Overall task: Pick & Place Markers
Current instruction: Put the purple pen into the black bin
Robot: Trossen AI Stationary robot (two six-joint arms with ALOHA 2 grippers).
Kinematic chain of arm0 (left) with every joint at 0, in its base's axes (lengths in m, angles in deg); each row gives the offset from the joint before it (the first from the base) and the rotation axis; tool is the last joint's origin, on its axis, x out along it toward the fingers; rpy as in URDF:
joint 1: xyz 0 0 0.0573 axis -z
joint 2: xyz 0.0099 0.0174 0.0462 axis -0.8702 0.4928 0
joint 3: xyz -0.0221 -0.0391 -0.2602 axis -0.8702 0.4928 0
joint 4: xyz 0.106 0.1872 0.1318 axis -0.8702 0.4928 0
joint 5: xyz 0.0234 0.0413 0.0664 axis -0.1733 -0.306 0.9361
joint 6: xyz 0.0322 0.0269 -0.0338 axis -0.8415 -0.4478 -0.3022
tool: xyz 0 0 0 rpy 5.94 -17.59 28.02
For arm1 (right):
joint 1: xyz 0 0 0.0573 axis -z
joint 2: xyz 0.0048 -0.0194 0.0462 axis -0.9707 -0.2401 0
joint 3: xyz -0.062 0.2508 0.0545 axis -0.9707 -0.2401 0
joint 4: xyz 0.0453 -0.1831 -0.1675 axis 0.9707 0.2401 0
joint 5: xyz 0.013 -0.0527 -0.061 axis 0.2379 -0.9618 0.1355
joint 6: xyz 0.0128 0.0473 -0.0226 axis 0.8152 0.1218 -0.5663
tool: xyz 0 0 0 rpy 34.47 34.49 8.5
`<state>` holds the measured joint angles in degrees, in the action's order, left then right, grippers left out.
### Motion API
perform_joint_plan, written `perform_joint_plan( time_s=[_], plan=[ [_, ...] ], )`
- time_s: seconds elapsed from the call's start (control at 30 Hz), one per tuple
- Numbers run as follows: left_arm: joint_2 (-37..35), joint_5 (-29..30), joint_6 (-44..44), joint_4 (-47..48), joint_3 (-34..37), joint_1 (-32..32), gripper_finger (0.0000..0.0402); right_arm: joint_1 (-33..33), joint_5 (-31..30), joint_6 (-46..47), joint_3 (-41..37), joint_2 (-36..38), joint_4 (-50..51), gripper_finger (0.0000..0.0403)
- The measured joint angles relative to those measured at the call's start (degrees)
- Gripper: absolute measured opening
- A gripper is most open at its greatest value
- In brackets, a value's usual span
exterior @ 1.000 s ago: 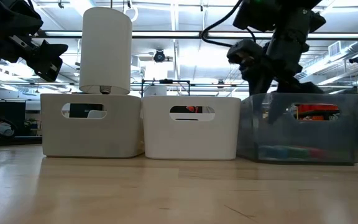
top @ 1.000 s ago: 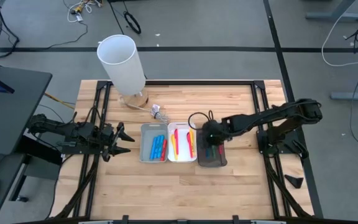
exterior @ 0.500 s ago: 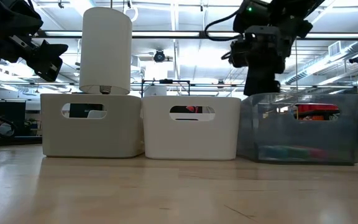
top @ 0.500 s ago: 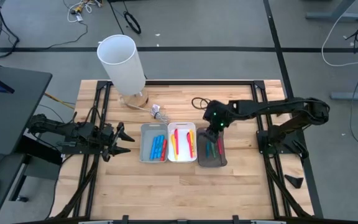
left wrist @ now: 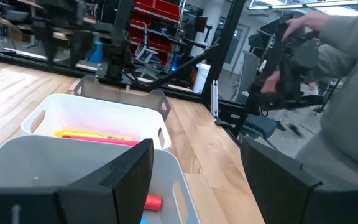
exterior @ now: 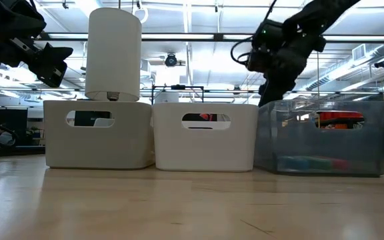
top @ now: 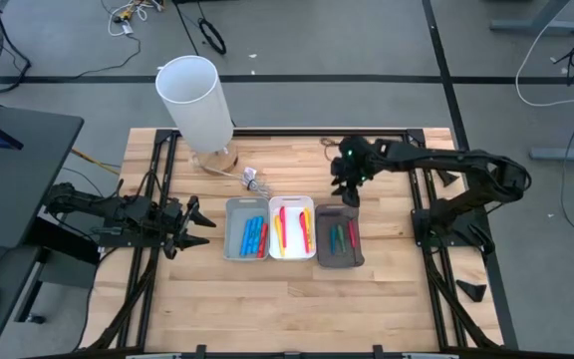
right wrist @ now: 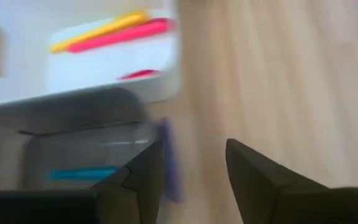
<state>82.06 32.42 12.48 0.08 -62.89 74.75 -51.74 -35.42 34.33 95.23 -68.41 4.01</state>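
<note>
Above table behind dark tray (top: 339, 238): right gripper (top: 345, 192) part-open, empty.

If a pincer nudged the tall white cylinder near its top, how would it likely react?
The tall white cylinder is tall over a small wooden base, so a high nudge would probably tip it. It looks hollow and open-topped, so likely light and easily shoved.

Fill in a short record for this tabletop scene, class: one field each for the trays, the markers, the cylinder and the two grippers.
trays: grey tray, white tray, dark tray, side by side
markers: blue and red in grey; yellow and pink in white; a few in dark
cylinder: white cylinder, upright behind the trays
left gripper: open, empty, beside the grey tray
right gripper: open, empty, above the table behind the dark tray
</note>
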Motion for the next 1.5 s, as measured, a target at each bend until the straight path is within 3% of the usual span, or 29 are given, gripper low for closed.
perform_joint_plan(
  time_s=[0.27, 0.43, 0.63, 1.27, 1.5],
  plan=[
    [0.01, 0.00, 0.00, 0.00, -0.01, -0.01, 0.0248, 8.45, 0.17, -10.07, 0.01, -0.04, 0.04, 0.0171],
    [0.00, 0.01, -0.01, 0.01, 0.00, 0.00, 0.0248, 10.51, 5.06, -11.96, 0.00, -1.59, 1.57, 0.0170],
    [0.01, 0.01, 0.00, 0.01, 0.00, -0.01, 0.0248, 10.02, 6.77, -15.76, 0.00, -5.45, 6.11, 0.0162],
    [-0.01, 0.00, 0.00, 0.01, -0.01, -0.01, 0.0248, 1.07, 6.14, -20.69, 0.00, -13.31, 6.69, 0.0158],
    [-0.01, 0.00, 0.00, 0.01, 0.01, -0.01, 0.0248, 0.96, 2.88, -21.13, 0.00, -15.33, 5.88, 0.0158]
  ],
)
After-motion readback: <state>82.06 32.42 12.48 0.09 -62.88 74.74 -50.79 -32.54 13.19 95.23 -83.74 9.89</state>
